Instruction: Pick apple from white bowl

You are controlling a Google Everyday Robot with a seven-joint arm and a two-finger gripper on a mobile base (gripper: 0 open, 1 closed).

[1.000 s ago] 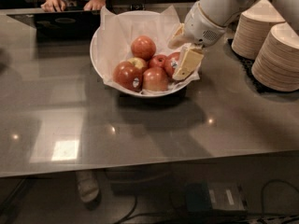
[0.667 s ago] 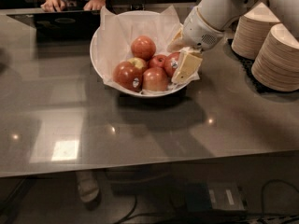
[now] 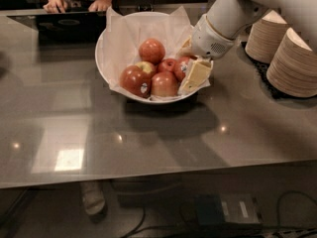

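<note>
The white bowl (image 3: 106, 58), lined with crinkled white paper, stands on the grey table and holds several apples. My gripper (image 3: 191, 62) reaches into the bowl's right side from the upper right. It is open, with one cream finger (image 3: 196, 76) in front of and one behind a red apple (image 3: 181, 69) that has a small pale sticker. That apple lies against the right wall, partly hidden by the gripper. A darker red stickered apple (image 3: 135, 81), a small yellow-green apple (image 3: 146, 67) and other red apples (image 3: 152, 50) lie to its left.
Stacks of beige paper plates (image 3: 293, 66) stand at the right on a dark mat. A person's hands (image 3: 101, 5) are at a dark laptop (image 3: 69, 26) at the table's far edge. The grey table (image 3: 148, 138) stretches out in front of the bowl.
My gripper has sunk a little lower into the bowl's right side around the stickered apple. The apples and the bowl have not moved.
</note>
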